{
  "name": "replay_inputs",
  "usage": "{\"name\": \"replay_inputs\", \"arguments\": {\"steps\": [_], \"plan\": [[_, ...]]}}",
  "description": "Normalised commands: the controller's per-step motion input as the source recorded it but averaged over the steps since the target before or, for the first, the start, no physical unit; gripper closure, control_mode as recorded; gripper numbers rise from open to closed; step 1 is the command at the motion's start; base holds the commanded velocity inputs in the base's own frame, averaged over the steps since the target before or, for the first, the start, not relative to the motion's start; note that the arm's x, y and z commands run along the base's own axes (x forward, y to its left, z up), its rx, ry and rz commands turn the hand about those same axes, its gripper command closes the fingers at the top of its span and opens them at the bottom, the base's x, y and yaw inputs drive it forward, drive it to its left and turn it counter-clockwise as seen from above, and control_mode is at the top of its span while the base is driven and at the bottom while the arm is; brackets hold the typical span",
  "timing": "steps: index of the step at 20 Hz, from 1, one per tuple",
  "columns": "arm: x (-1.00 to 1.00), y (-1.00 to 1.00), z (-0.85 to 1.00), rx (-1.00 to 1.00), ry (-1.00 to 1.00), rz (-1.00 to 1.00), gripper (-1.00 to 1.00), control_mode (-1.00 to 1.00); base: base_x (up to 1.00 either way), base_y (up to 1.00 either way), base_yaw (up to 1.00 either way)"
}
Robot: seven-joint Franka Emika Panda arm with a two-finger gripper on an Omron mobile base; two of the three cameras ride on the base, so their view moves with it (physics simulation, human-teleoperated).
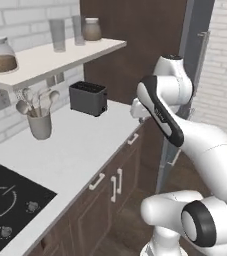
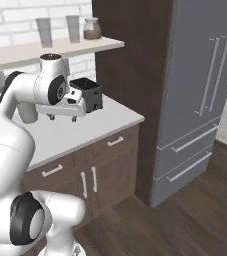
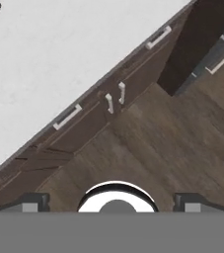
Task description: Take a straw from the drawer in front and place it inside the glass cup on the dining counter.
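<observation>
The pincer (image 2: 62, 118) hangs above the floor in front of the white tabletop's (image 1: 80, 150) edge, fingers spread wide apart, holding and touching nothing. Left to right: one cooktop (image 1: 5, 200), one grey spoon holder (image 1: 39, 124), one black toaster (image 1: 88, 98). Two closed drawers (image 2: 116, 142) sit under the tabletop edge.

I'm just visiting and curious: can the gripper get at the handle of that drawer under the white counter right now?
Probably yes. The gripper hangs open above the floor in front of the counter edge, with nothing between it and the shut drawer handle; it would need to come down and forward.
</observation>
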Motion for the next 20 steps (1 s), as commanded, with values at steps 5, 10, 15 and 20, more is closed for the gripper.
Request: {"name": "replay_inputs", "arguments": {"steps": [5, 10, 15, 20], "plan": [[0.00, 0.00, 0.00, 0.00, 0.00, 0.00, -1.00, 1.00, -0.71, 0.60, -0.42], [0.00, 0.00, 0.00, 0.00, 0.00, 0.00, -1.00, 1.00, -0.32, 0.58, -0.38], [0.00, 0.00, 0.00, 0.00, 0.00, 0.00, -1.00, 1.00, -0.10, 0.74, -0.44], [0.00, 0.00, 0.00, 0.00, 0.00, 0.00, -1.00, 1.00, -0.18, 0.96, -0.44]]}}
